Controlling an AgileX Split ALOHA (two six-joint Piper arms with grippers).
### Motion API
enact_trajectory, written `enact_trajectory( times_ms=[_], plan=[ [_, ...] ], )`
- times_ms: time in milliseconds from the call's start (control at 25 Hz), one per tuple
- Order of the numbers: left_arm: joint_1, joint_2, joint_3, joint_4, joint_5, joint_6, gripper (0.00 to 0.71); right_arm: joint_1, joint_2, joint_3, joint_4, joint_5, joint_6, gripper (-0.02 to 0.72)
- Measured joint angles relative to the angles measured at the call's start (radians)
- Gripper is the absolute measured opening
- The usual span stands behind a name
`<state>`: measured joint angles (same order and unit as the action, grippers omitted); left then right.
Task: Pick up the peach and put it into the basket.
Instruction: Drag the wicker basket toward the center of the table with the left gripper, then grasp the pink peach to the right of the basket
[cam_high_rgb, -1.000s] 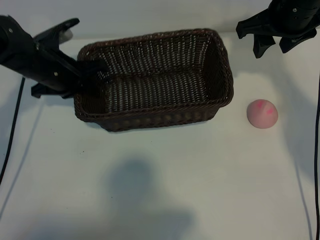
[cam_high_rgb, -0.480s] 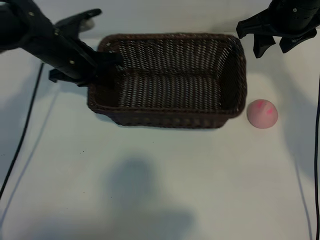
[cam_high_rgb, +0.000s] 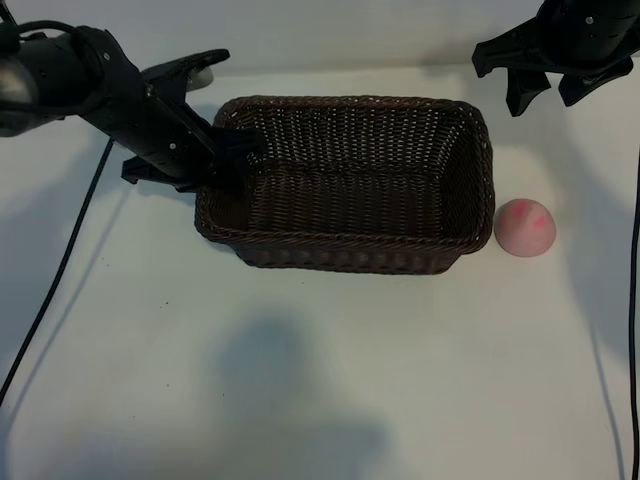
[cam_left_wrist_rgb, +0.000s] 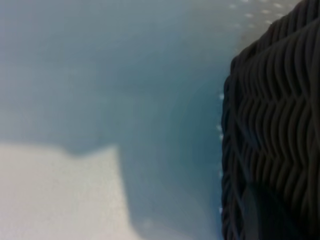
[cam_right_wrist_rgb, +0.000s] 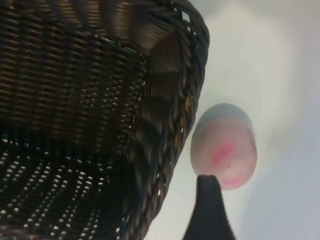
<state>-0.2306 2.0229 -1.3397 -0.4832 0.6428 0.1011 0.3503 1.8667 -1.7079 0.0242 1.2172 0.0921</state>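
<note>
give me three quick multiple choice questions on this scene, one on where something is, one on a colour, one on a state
1. Where is the peach?
A. inside the basket
B. on the table just outside the basket's right end
C. in the right end effector

2. What colour is the basket?
A. dark brown
B. white
C. green

3. What is the left end effector doing?
A. hanging open above the peach
B. shut on the basket's left end
C. resting on the table

Key: 1 B, the peach sits on the white table beside the wicker wall. 2 A, the weave is dark brown. 3 B, it grips the left rim, while the right end effector stands open.
</note>
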Motion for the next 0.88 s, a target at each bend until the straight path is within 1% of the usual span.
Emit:
enact_trajectory(
  times_ms=[280,360,400,440,520,600,760,880],
  plan=[
    [0.000,0.010,0.000,0.001,-0.024,-0.021,0.093,0.000,0.000,0.000,0.000,0.000,0.000,0.514],
    [0.000,0.010,0.000,0.000,-0.025,-0.021,0.102,0.000,0.000,0.000,0.000,0.000,0.000,0.514],
    [0.000,0.010,0.000,-0.001,-0.025,-0.021,0.118,0.000,0.000,0.000,0.000,0.000,0.000,0.514],
    [0.000,0.010,0.000,-0.003,-0.025,-0.021,0.145,0.000,0.000,0.000,0.000,0.000,0.000,0.514],
    [0.000,0.009,0.000,-0.016,-0.025,-0.021,0.221,0.000,0.000,0.000,0.000,0.000,0.000,0.514],
    [0.000,0.007,-0.002,-0.020,-0.025,-0.020,0.326,0.000,0.000,0.000,0.000,0.000,0.000,0.514],
    [0.000,-0.021,-0.004,-0.018,-0.016,-0.010,0.499,0.000,0.000,0.000,-0.001,0.000,0.000,0.514],
    [0.000,-0.077,-0.004,0.031,0.011,-0.020,0.553,0.000,0.000,0.000,-0.001,0.000,0.000,0.514]
  ],
)
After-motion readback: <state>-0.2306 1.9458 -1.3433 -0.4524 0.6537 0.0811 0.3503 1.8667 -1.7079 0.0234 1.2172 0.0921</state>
